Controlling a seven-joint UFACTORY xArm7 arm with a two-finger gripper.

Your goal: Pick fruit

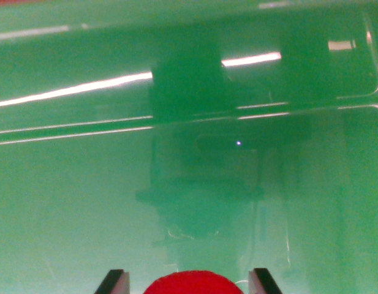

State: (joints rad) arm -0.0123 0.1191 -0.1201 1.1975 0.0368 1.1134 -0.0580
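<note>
Red fruit (193,282) (only its rounded top shows) sits at the near edge, between the gripper (190,283) fingertips. Whether they clamp it is unclear. Glossy green bin (84,196) fills the rest.

Fruit (193,283) sits at bottom centre of the wrist view, between the two fingertips (117,280) of the gripper (189,280), over the tray (84,196) floor.

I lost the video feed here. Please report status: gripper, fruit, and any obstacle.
Gripper fingers either side of round red fruit; contact not visible. Glossy green plastic surface fills view. No obstacle seen.
</note>
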